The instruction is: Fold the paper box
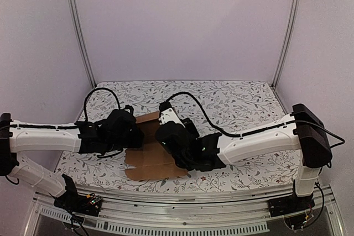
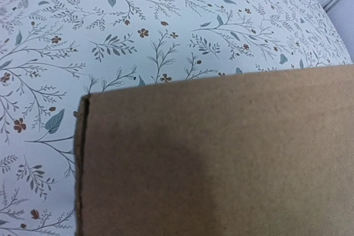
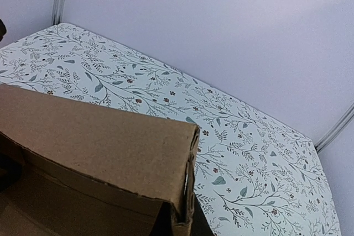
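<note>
Lying toward the near edge of the counter (image 1: 238, 103), the paper box (image 1: 152, 161) sits between the two arms as a brown cardboard piece. Its front panel is flat on the floral surface and a further panel shows at the back. The front edge runs close to the counter's near rim, and the left edge is notched with small tabs.

The left tool (image 1: 131, 132) reaches in from the left and meets the box's left side. Its fingers are hidden under the black wrist, so how far apart they stand cannot be told. In the left wrist view a cardboard face (image 2: 221, 158) fills the lower right. Its top edge is straight, and a creased vertical edge runs down its left side.

The right tool (image 1: 166, 132) comes in from the right over the box's right side and is fully closed. Whether it pinches cardboard cannot be made out. In the right wrist view a raised wall (image 3: 99, 136) has a doubled top edge ending in a corner, with the box's inside lower left.

Behind the box the counter runs back to the pale wall. Broad patterned stretches lie on both sides, out to the metal posts (image 1: 77, 26) at the corners.
</note>
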